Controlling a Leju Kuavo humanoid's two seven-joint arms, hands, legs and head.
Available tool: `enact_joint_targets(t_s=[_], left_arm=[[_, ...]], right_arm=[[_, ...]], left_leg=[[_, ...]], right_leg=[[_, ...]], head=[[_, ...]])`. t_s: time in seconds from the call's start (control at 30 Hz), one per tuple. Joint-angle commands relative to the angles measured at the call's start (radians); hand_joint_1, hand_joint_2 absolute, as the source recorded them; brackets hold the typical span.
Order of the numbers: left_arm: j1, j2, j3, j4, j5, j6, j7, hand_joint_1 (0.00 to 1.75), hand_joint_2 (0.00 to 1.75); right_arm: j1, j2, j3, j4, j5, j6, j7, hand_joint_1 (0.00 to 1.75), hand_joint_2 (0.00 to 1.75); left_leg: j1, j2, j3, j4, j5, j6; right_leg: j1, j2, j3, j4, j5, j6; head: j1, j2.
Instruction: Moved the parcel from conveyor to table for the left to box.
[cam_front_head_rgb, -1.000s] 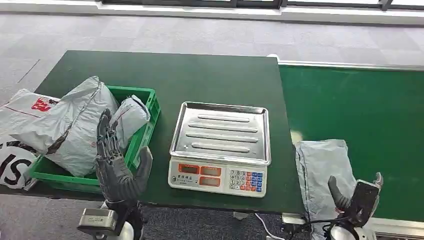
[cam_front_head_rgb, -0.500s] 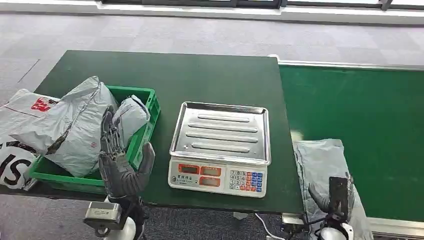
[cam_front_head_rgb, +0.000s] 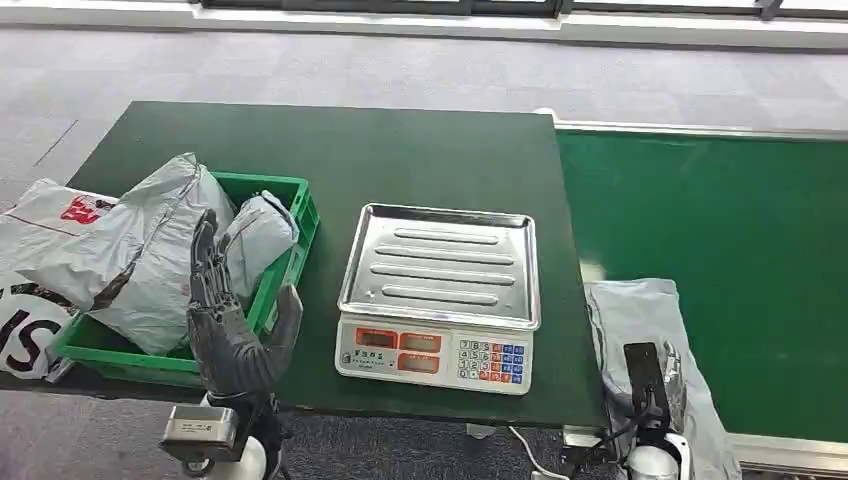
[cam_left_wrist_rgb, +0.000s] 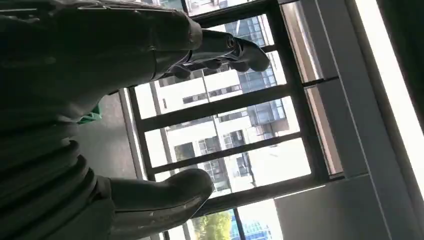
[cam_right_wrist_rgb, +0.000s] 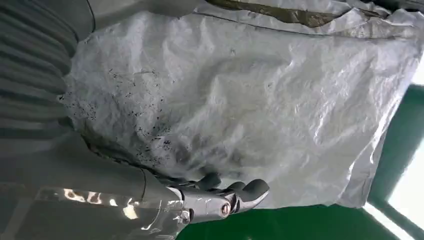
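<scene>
1. My left hand (cam_front_head_rgb: 232, 335) is raised at the near edge of the dark green table (cam_front_head_rgb: 330, 150), palm turned toward the weighing scale (cam_front_head_rgb: 440, 300), fingers pointing up and away from me.
2. Its fingers are spread apart and straight, the thumb (cam_front_head_rgb: 287, 318) angled out to the side; they hold nothing. The left wrist view agrees: thumb (cam_left_wrist_rgb: 165, 192) and fingertips (cam_left_wrist_rgb: 240, 50) stand well apart with only windows between them.
3. That hand stands just in front of the green crate (cam_front_head_rgb: 285, 215), which holds several grey mailer bags (cam_front_head_rgb: 160, 250); more bags (cam_front_head_rgb: 40, 225) spill over its left side.
4. My right hand (cam_front_head_rgb: 655, 385) is low at the near end of the green conveyor belt (cam_front_head_rgb: 720, 220), turned edge-on over the grey parcel (cam_front_head_rgb: 640, 320).
5. In the right wrist view the crinkled grey plastic of the parcel (cam_right_wrist_rgb: 260, 110) lies right against my palm, and my dark fingertips (cam_right_wrist_rgb: 250, 190) curl along its edge. The fingers have not closed on the bag but merely rest against it.
6. The parcel lies flat on the belt, near the table's right edge and beside the scale, whose steel tray (cam_front_head_rgb: 445, 260) is bare.
</scene>
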Motion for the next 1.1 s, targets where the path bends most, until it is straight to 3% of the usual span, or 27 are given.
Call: enact_joint_targets(t_s=[0.03,0.83,0.93,1.1], left_arm=[[0.022,-0.019,0.061,-0.009,-0.017,-0.022,0.013,0.00,1.75],[0.031,-0.024,0.074,-0.019,-0.027,-0.016,0.012,0.00,1.75],[0.044,-0.026,0.077,-0.038,-0.031,-0.011,0.013,0.00,1.75],[0.060,-0.031,0.050,-0.056,-0.034,0.005,0.028,0.00,1.75]], right_arm=[[-0.054,-0.029,0.058,0.114,0.055,0.000,0.028,1.75,1.75],[-0.053,-0.010,0.042,0.055,0.057,-0.020,0.022,1.75,1.75],[0.001,0.057,-0.009,-0.154,-0.001,-0.137,-0.021,1.75,1.75],[0.150,0.184,-0.031,-0.726,-0.191,-0.451,-0.117,1.75,1.75]], left_leg=[[0.001,0.004,0.004,-0.003,0.000,0.000],[0.000,0.001,0.003,-0.001,0.000,0.000],[0.001,0.002,0.004,-0.001,0.000,0.000],[-0.001,-0.002,-0.001,0.000,0.000,0.000]], right_leg=[[0.002,0.003,0.003,-0.004,0.001,-0.002],[0.000,0.001,0.003,-0.001,0.000,-0.001],[0.001,0.001,0.004,-0.002,0.000,-0.001],[-0.001,-0.003,0.000,0.002,-0.001,-0.001]], head=[[0.000,0.000],[0.000,0.000],[0.000,0.000],[0.000,0.000]])
